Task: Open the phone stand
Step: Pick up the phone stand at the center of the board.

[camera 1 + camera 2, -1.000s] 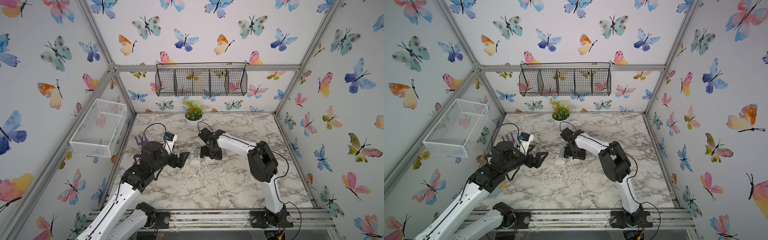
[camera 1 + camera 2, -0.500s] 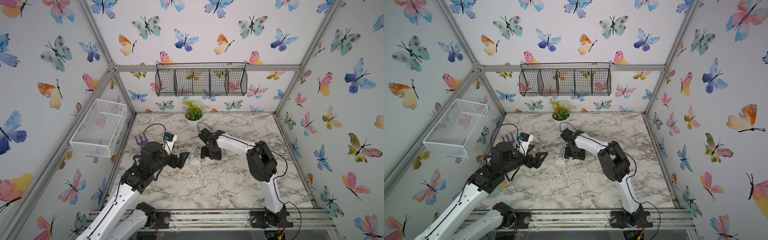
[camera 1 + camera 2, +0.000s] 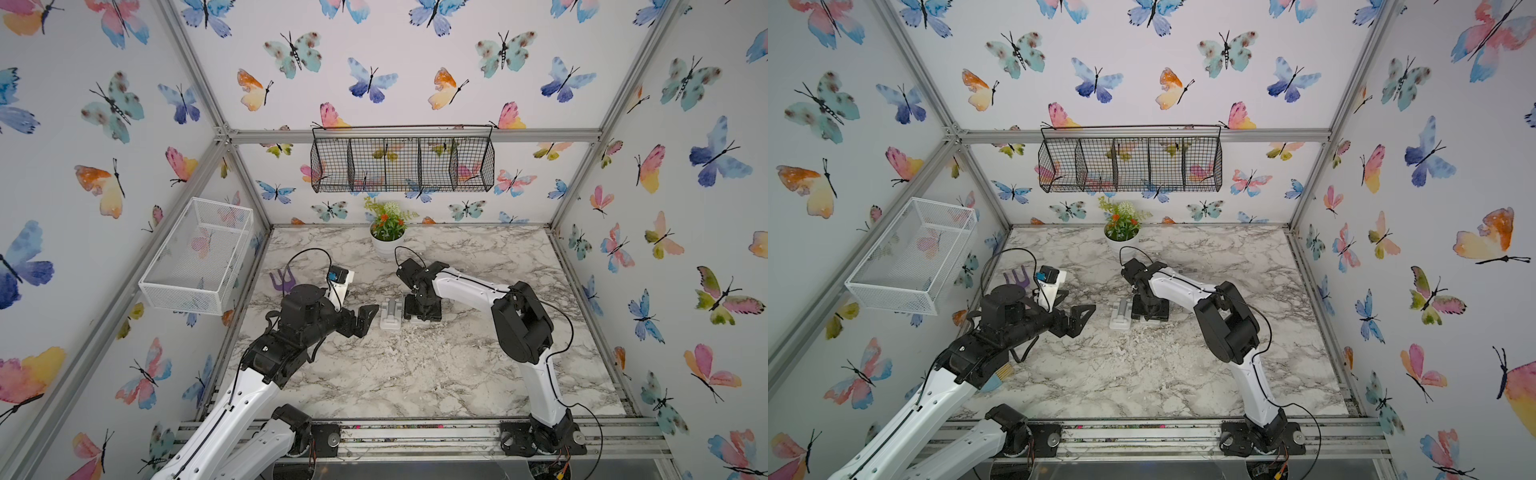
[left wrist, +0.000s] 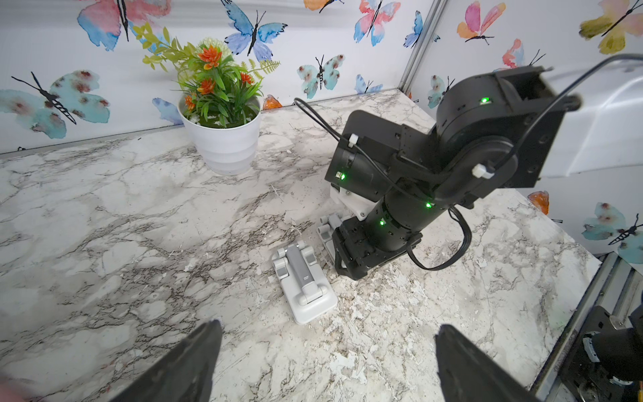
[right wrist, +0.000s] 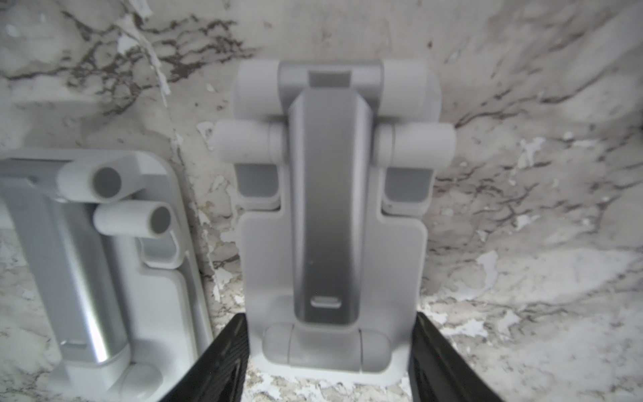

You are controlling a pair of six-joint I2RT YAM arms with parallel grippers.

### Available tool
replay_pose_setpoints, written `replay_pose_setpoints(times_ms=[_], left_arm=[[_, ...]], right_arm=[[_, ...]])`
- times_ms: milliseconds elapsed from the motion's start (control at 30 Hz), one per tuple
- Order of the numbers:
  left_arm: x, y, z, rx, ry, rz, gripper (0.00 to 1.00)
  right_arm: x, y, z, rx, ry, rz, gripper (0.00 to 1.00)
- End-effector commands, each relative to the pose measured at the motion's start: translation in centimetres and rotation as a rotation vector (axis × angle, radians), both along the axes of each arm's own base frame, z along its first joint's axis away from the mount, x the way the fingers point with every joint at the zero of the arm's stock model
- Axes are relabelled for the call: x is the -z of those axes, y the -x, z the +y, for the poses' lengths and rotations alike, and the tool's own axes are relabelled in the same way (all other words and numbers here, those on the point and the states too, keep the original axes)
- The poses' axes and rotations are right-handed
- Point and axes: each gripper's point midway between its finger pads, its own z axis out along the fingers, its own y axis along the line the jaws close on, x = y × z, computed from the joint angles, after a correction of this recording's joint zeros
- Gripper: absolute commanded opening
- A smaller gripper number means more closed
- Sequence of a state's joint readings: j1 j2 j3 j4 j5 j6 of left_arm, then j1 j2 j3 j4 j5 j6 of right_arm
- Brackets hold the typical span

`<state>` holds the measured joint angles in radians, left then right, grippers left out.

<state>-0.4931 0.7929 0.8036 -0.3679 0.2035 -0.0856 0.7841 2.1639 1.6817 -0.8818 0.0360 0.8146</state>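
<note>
— Where to look for the folded white plastic phone stand with a silver arm [image 5: 334, 226]?
— Flat on the grey-veined marble tabletop [image 3: 415, 374], under the right gripper [image 5: 330, 315], just beside a second folded white stand [image 3: 391, 313].
— And that gripper's jaws?
— Partly spread, black fingers [image 5: 226, 355] flanking the stand's hinged end. Pressing it or merely alongside, impossible to tell.
— And the left gripper [image 4: 327, 325]?
— Spread wide, holding nothing, hovering just short of the second stand.

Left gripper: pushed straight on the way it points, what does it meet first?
Probably the right gripper's raised wrist, beyond the nearer folded phone stand, though its height is hard to judge.
</note>
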Motion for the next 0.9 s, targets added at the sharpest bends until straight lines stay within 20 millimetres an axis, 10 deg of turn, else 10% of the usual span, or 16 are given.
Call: replay_pose_setpoints(times_ms=[0, 867], left_arm=[[0.3, 0.3, 0.1, 0.005, -0.014, -0.002, 0.98], [0.5, -2.0, -3.3, 0.060, 0.171, -0.043, 0.98]], right_arm=[[0.0, -0.3, -1.0, -0.008, 0.051, -0.008, 0.52], [-16.9, -1.9, 3.1, 0.018, -0.502, -0.035, 0.32]])
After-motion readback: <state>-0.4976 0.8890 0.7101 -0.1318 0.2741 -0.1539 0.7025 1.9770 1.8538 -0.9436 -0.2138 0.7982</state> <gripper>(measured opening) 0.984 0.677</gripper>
